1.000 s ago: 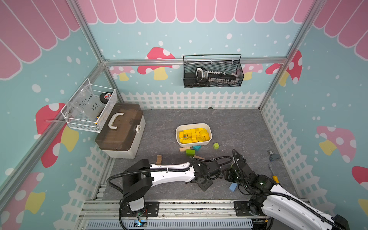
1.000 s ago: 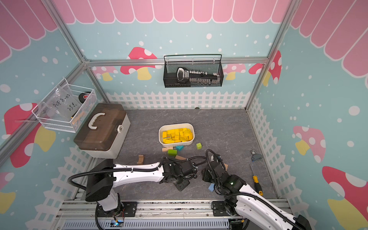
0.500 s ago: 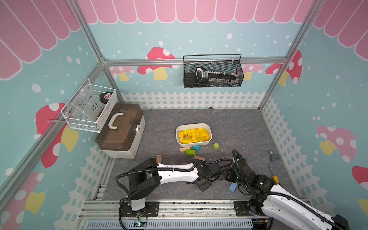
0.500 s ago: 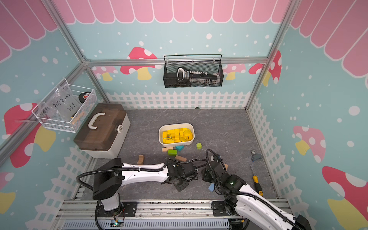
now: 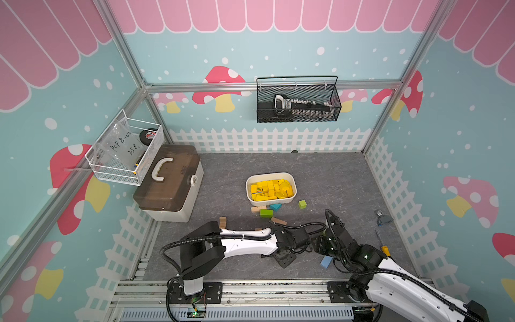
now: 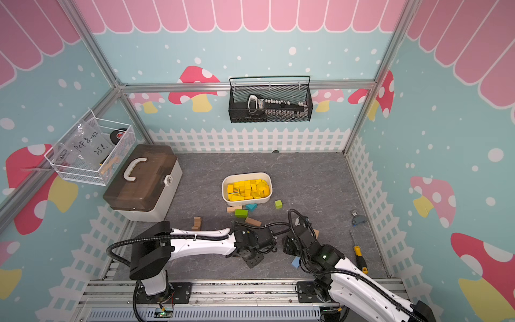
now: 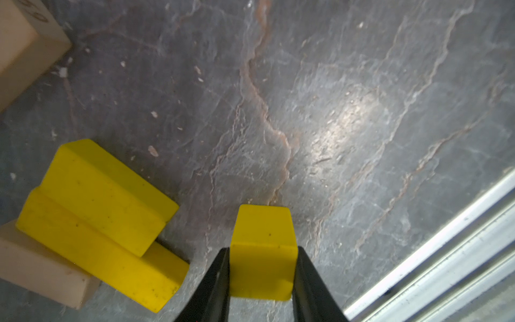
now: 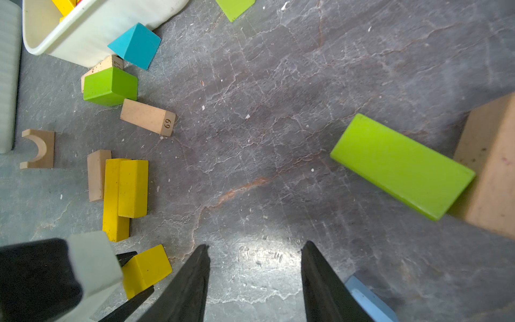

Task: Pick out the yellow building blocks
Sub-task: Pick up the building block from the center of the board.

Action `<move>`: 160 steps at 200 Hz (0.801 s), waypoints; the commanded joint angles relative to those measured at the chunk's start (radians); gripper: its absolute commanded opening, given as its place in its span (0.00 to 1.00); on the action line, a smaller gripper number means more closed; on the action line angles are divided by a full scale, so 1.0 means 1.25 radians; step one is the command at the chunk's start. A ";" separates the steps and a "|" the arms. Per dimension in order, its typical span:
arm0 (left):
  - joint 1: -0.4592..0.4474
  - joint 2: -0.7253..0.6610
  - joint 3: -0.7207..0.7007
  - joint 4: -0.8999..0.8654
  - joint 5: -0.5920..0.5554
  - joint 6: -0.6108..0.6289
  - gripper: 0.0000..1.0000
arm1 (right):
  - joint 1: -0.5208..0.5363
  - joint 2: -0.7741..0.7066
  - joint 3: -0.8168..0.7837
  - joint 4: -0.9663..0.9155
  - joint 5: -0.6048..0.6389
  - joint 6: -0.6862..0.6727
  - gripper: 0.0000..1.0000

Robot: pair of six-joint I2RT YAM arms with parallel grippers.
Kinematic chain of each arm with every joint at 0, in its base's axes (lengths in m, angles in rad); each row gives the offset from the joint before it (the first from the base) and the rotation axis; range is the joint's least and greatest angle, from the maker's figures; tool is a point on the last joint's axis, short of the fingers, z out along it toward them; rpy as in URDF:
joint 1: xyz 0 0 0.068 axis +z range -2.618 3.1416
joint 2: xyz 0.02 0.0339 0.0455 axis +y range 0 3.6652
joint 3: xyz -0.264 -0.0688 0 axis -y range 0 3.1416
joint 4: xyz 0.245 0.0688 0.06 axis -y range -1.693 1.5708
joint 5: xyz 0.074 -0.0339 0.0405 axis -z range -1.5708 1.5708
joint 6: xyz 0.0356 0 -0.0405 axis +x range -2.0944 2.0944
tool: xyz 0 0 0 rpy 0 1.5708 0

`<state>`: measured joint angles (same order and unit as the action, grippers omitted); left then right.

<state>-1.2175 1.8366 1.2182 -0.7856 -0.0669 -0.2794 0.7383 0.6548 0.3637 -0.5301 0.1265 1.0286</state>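
A small yellow cube (image 7: 263,251) sits between the black fingers of my left gripper (image 7: 262,250), which is closing on it just above the grey floor. The right wrist view shows the same cube (image 8: 146,269) between those fingers. Two more yellow building blocks, long bars (image 7: 106,195), lie side by side next to it, leaning on a tan block (image 7: 36,267). Several yellow blocks fill the white tub (image 5: 292,184) in both top views. My right gripper (image 8: 255,245) stands open over bare floor, holding nothing.
A lime-green bar (image 8: 401,167), a tan block (image 8: 493,172) and a light blue block (image 8: 367,301) lie around the right gripper. Green, teal and tan blocks (image 8: 110,86) lie by the tub. A tool case (image 5: 170,181) stands at the left, a screwdriver (image 5: 383,245) at the right.
My left gripper is closing on the small yellow cube. The right arm has not moved.
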 commanded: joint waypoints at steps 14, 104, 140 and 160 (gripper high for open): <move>0.050 -0.042 0.018 -0.033 -0.008 0.021 0.35 | -0.008 -0.018 -0.016 -0.005 -0.001 0.006 0.53; 0.230 -0.080 0.211 -0.142 0.043 0.112 0.31 | -0.034 -0.022 -0.015 -0.007 -0.019 -0.025 0.57; 0.315 -0.042 0.324 -0.175 0.088 0.137 0.31 | -0.053 -0.024 -0.027 0.012 -0.038 -0.034 0.59; 0.362 -0.008 0.381 -0.189 0.110 0.147 0.32 | -0.071 -0.021 -0.028 0.022 -0.052 -0.045 0.59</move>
<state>-0.8234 1.7721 1.6176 -0.9710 0.0170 -0.1444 0.6724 0.6285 0.3462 -0.5224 0.0837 0.9913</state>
